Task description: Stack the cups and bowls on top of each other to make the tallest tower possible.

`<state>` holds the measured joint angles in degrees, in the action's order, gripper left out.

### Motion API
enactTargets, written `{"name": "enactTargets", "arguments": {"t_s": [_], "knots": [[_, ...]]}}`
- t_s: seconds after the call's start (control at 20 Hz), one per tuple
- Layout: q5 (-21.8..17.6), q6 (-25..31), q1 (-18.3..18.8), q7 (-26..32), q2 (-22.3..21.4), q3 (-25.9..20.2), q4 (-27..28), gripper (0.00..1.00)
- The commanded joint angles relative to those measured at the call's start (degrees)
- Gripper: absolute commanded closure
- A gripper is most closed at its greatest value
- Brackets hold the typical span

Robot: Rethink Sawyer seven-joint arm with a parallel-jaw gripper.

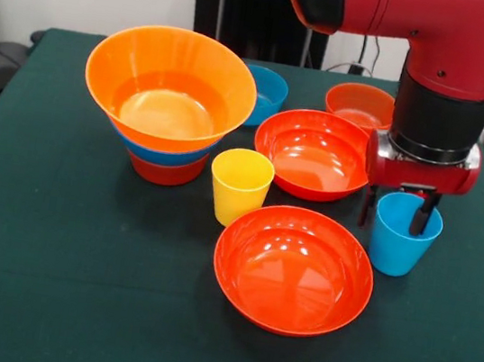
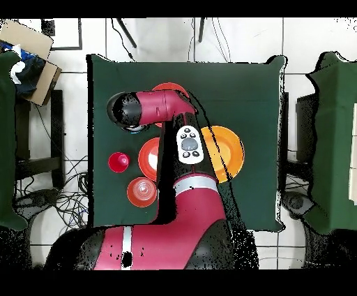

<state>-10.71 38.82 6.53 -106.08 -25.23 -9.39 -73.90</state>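
Table: We see a table (image 1: 45,279) with a dark green cloth, and all the task's things stand on it.

Tower: The tower (image 1: 167,106) stands on the left in the front view. A huge orange bowl (image 1: 171,79) sits on top, nested in a blue bowl (image 1: 166,153), and that one rests in a red-orange bowl (image 1: 167,171) at the bottom.

Loose bowls: One wide red-orange bowl (image 1: 293,269) lies near the front edge and a second wide bowl (image 1: 313,153) lies behind it. Further back are a small blue bowl (image 1: 268,94) and a small red-orange bowl (image 1: 359,104).

Cups: The yellow cup (image 1: 240,184) stands upright between the tower and the wide bowls. The light blue cup (image 1: 405,234) stands upright on the right. A red cup (image 2: 118,162) shows only in the overhead view, apart from the others.

Gripper: The gripper (image 1: 394,209) hangs over the light blue cup. One finger is inside the cup and the other is outside its left wall, so the jaws straddle the rim. We cannot tell if they already press on the wall.

Step in hand: We judge it is the pick-up of the light blue cup.

How to do it well: We should close on the wall gently, because thin plastic may bend or slip. We should lift straight up so the cup does not tip, and carry it high enough to pass over the wide bowls toward the tower.
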Motion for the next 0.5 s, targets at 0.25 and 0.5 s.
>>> {"name": "enactTargets", "arguments": {"t_s": [0.25,0.5], "knots": [[2.3,-2.6,-0.3,-9.8,-4.5,1.3,-8.8,0.00],[2.8,-3.0,-0.2,-8.6,-3.7,1.2,-8.1,0.00]]}}
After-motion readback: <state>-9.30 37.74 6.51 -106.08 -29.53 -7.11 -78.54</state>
